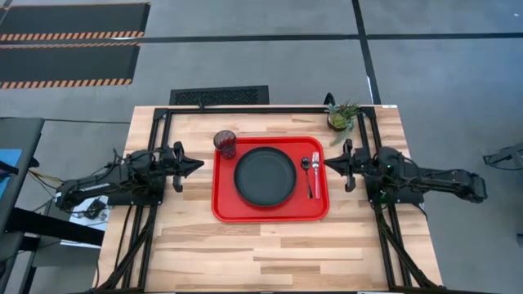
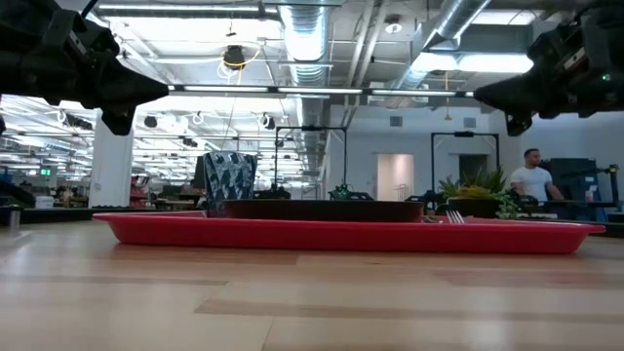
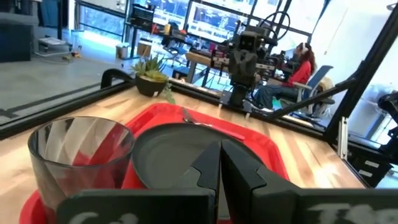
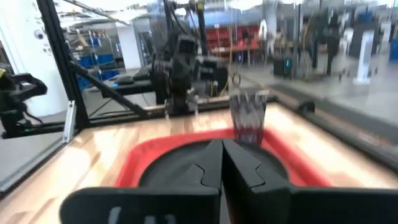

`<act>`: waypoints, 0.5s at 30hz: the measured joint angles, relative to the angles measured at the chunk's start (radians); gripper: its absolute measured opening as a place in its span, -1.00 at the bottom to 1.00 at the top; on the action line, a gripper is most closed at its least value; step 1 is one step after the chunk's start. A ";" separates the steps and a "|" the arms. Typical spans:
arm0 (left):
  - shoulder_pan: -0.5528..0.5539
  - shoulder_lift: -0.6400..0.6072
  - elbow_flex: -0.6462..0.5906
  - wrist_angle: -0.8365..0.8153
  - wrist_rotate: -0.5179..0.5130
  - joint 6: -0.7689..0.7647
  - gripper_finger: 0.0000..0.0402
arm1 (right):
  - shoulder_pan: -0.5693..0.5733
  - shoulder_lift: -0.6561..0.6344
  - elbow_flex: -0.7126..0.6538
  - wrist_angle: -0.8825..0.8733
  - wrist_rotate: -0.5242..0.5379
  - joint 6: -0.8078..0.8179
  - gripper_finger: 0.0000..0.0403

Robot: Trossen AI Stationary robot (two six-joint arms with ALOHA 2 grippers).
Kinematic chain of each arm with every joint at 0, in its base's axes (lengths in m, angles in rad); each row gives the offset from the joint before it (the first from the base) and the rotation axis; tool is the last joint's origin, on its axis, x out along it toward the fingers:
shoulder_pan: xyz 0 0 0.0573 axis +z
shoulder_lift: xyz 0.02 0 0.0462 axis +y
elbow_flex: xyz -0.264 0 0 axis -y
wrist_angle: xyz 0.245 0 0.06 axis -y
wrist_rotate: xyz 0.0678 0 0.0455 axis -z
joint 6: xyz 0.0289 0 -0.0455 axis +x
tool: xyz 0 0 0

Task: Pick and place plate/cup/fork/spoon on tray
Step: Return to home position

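Observation:
The red tray (image 1: 225,208) lies in the middle of the table. The black plate (image 1: 265,176) rests flat in its middle. The dark cup (image 1: 225,144) stands upright in the tray's far left corner. The dark spoon (image 1: 306,170) and the pink fork (image 1: 316,175) lie side by side along the tray's right side. My left gripper (image 1: 198,164) is shut and empty, left of the tray, above the table. My right gripper (image 1: 328,162) is shut and empty, right of the tray, above the table. The cup (image 3: 81,158) and plate (image 3: 180,149) show in the left wrist view.
A small potted green plant (image 1: 341,115) stands at the table's far right, behind the tray. Black frame rails (image 1: 155,131) run along the table's left, right and far sides. Bare wood lies between the tray and the near edge. A person (image 2: 532,180) stands in the room beyond.

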 joint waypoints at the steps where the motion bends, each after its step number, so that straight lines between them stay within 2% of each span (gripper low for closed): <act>1: 0.000 0.000 0.000 0.000 0.000 0.000 -1.00 | 0.001 0.001 0.000 -0.018 0.000 0.016 -0.82; 7: 0.000 0.000 0.000 0.000 0.006 0.066 -1.00 | 0.004 0.001 0.000 -0.086 0.002 0.024 -0.82; 11: 0.000 0.000 0.000 -0.003 -0.016 0.058 -1.00 | -0.006 0.001 0.000 -0.176 0.005 0.036 -0.85; 15: 0.000 0.000 0.000 -0.004 -0.020 0.055 -1.00 | -0.006 0.008 0.000 -0.189 0.019 0.037 -0.86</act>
